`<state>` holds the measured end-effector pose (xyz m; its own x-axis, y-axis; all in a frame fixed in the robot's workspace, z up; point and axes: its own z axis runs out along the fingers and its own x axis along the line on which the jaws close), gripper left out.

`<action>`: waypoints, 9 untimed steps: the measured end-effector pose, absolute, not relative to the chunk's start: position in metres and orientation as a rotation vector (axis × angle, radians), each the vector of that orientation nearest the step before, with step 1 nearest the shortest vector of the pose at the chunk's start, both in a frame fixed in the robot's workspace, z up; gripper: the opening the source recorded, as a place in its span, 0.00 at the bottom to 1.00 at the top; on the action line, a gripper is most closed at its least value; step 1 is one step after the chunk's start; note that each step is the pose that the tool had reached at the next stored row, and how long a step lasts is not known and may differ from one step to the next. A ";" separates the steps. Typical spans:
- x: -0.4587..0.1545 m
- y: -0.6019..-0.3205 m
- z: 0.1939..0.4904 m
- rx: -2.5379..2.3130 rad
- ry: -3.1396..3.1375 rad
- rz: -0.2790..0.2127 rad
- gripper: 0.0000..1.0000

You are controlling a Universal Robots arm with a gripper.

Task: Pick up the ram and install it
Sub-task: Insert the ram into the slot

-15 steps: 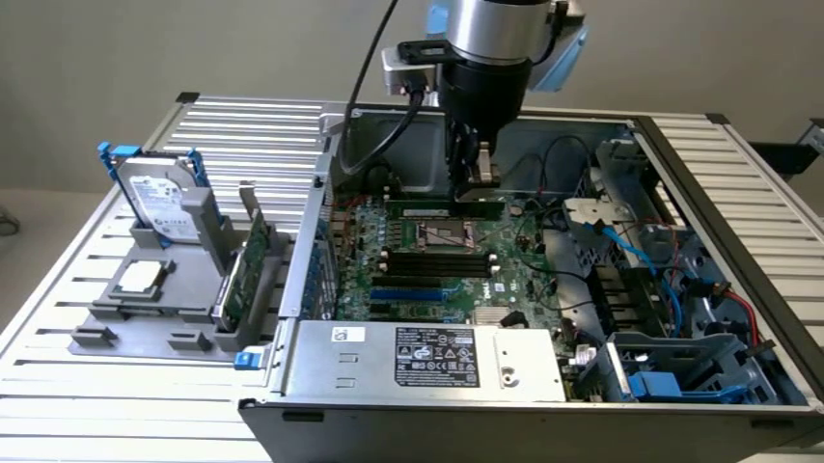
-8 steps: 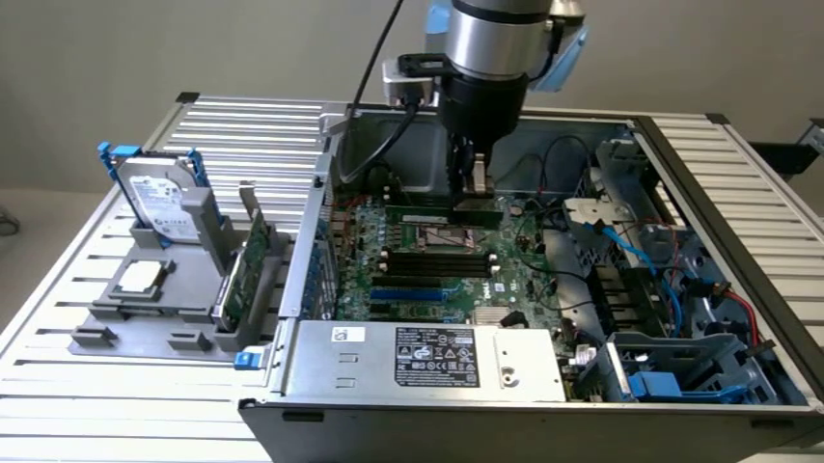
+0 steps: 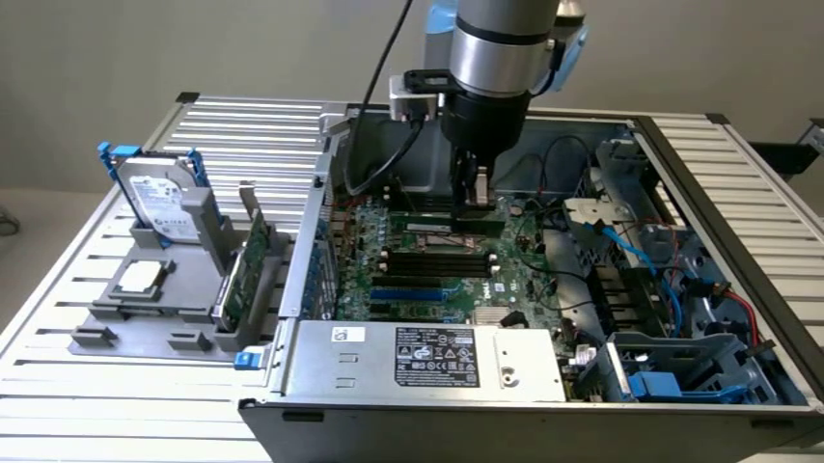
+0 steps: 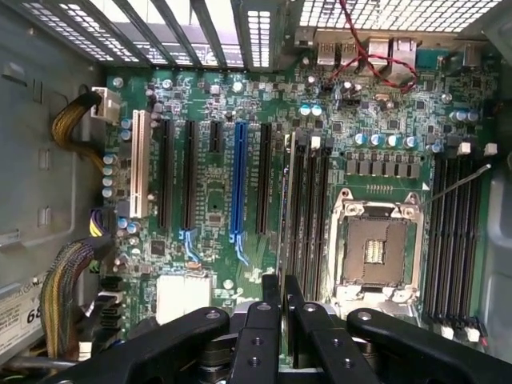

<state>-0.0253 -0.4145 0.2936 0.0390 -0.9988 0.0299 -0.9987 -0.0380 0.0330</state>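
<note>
Reaching straight down into the open computer case (image 3: 515,429), arm (image 3: 496,48) vertical, hand (image 3: 474,203) low over the motherboard (image 4: 216,200). Hand clenched on the ram (image 4: 285,208), which is edge-on between the fingers (image 4: 272,294) and lined up along the black memory slots (image 4: 312,216), just beside the CPU socket (image 4: 374,250). White label (image 3: 435,359) on power supply: print unreadable. Label corner (image 4: 24,316) reads "68". Case sits on slatted worktop (image 3: 245,125).

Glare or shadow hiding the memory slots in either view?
Exterior view: soft, even light, no glare; the case interior around the claw is dimmer than the table. Wrist view: the vent grille is washed out bright, the memory slots are evenly lit, and the ram is a thin edge-on line beside them.
</note>
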 end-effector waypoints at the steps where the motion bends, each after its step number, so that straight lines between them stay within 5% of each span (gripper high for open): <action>1: -0.025 -0.415 0.292 2.232 -2.147 -0.002 0.14; 9: -0.025 -0.415 0.277 2.232 -2.147 -0.002 0.14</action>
